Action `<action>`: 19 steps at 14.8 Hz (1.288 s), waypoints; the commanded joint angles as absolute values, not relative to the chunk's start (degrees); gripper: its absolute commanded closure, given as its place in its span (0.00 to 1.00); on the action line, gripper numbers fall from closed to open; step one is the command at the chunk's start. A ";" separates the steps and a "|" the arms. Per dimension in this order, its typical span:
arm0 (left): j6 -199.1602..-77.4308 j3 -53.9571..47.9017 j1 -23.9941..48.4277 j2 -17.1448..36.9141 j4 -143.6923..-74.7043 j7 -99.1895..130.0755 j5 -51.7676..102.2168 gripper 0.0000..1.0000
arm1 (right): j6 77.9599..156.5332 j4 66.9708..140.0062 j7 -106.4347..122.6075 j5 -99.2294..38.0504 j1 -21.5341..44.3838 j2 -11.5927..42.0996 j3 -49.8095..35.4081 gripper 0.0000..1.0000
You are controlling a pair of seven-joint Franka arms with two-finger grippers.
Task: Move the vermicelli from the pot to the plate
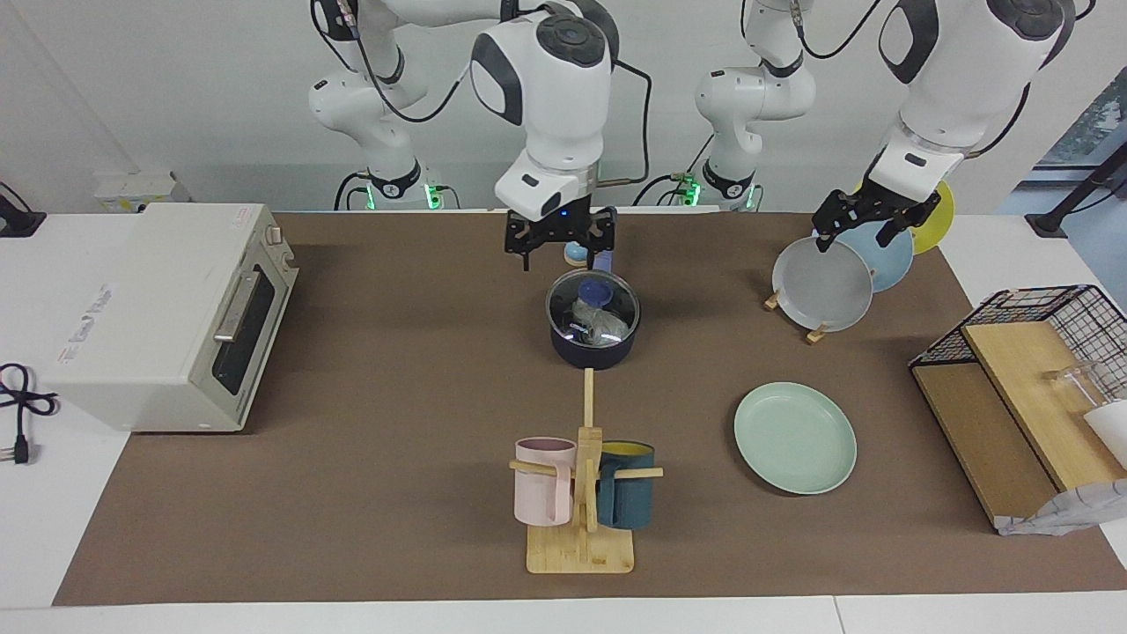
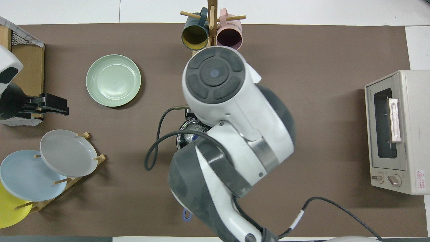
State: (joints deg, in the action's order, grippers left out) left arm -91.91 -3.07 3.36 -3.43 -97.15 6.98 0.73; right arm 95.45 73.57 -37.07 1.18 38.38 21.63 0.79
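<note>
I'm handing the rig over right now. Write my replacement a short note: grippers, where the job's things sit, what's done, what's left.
Right gripper: open, empty, hanging over the pot.
Left gripper: open, empty, waiting over the plate rack at the left arm's end.
Pot: mid-table, glass lid still on.
Vermicelli: all inside the pot.
Plate: mint-green, bare, farther from the robots than the rack.
Done: nothing moved yet.
Left: take the lid off, lift the vermicelli out, set it on the plate.

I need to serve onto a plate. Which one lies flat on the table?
The mint-green plate; the grey plate, blue plate and yellow plate stand in a rack.
</note>
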 commanded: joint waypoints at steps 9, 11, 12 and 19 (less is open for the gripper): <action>-93.08 -3.08 1.05 -4.13 -98.00 7.12 1.23 0.00 | 107.57 87.17 -40.34 0.53 41.75 22.15 0.53 0.00; -93.08 -3.08 1.05 -4.13 -98.09 7.03 1.23 0.00 | 108.37 88.94 -40.34 0.53 41.75 21.54 0.44 0.00; -93.08 -3.08 1.05 -4.13 -98.09 7.03 1.23 0.00 | 108.46 89.64 -40.25 0.53 41.75 21.27 0.44 0.00; -92.99 -3.08 1.23 -4.13 -98.09 7.03 1.23 0.00 | 111.44 93.16 -40.34 0.44 41.75 20.13 -0.44 0.01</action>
